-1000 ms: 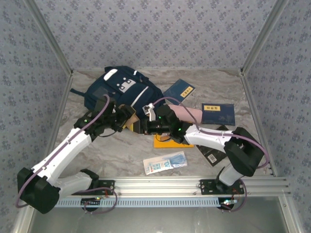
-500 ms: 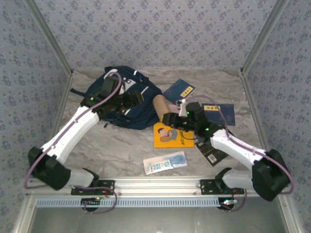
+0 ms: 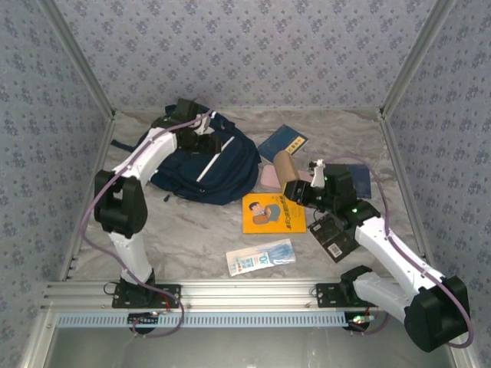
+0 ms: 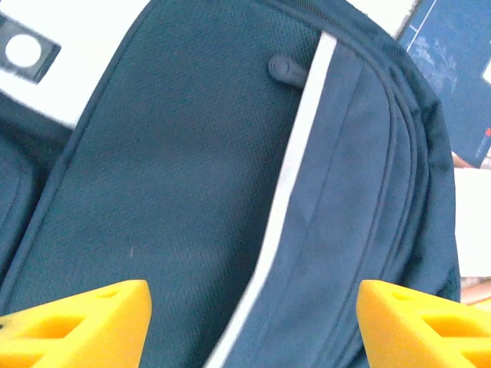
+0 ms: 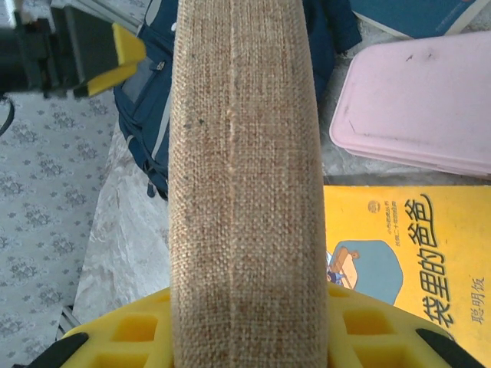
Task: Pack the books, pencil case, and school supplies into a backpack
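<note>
The right claw (image 5: 245, 326) is closed on a brown cloth pencil case (image 5: 245, 153). It pinches one end, so the long case sticks out ahead of the claw. That looks like a good way to push it into a bag end first. The case hangs in the air over the orange book (image 5: 406, 245) and a flat pink pad (image 5: 422, 107). It points toward the backpack (image 3: 211, 165).

The left claw (image 4: 249, 322) is wide open with nothing in it. It hovers just over the dark blue backpack, near a white stripe. It is likely there to pull the bag open or hold it, because the zip looks shut.

The backpack lies flat at the back left of the table (image 3: 199, 230). A blue book (image 3: 282, 142) lies just beside it. A black book (image 3: 337, 238) sits to the right, partly under the arm. A white and blue packet (image 3: 261, 257) lies near the front.

The table top is pale grey, like marble. The walls (image 3: 230, 54) have blue paper with tiny flowers. A metal rail (image 3: 253, 291) runs along the front.
</note>
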You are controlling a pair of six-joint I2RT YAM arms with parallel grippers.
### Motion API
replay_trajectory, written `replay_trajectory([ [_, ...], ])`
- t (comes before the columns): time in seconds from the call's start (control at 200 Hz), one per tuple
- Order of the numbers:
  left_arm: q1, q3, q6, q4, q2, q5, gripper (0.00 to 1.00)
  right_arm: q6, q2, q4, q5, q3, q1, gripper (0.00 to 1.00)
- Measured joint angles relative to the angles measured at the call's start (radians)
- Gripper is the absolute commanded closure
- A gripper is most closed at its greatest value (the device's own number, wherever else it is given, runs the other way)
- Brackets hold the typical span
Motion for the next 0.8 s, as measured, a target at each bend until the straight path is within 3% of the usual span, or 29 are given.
replay_trajectory([
  [0.385, 0.008, 0.101, 0.058, -0.031, 0.175, 0.129, 0.33, -0.047, -0.037, -0.053, -0.062, -0.010, -0.066, 0.67],
  [0.799, 0.008, 0.034, 0.017, 0.019, 0.176, 0.285, 0.66, -0.051, -0.014, -0.050, -0.103, -0.051, -0.095, 0.67],
])
